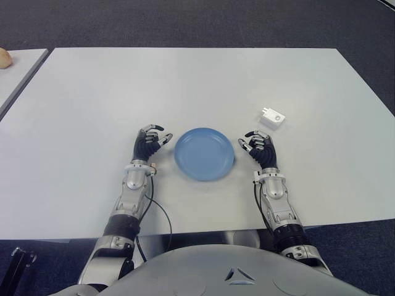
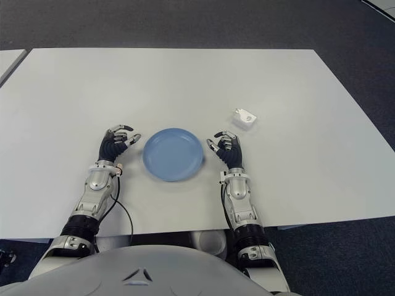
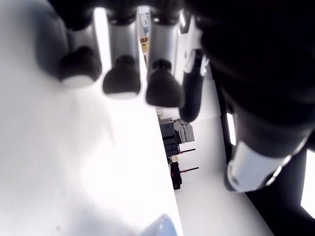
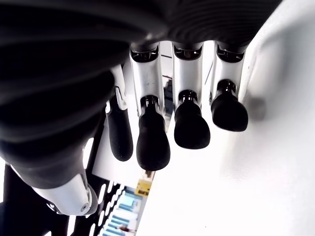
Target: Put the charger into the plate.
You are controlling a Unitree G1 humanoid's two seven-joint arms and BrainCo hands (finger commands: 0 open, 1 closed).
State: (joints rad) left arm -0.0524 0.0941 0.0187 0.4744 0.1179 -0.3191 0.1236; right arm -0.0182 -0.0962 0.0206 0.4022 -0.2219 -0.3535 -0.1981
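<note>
A small white charger (image 1: 272, 116) lies on the white table (image 1: 185, 80), to the right of and a little beyond the round blue plate (image 1: 204, 153). The plate holds nothing. My right hand (image 1: 259, 147) shows just right of the plate, short of the charger, with relaxed fingers (image 4: 189, 123) that hold nothing. On the plate's left side is my left hand (image 1: 150, 141), its fingers (image 3: 120, 78) loosely curled and empty. A sliver of the plate's rim (image 3: 160, 227) appears in the left wrist view.
A second table (image 1: 15, 71) adjoins at the far left with a tan object (image 1: 5, 58) at its edge. Dark carpet (image 1: 185, 24) lies beyond the table. A black cable (image 1: 162, 216) trails from my left forearm.
</note>
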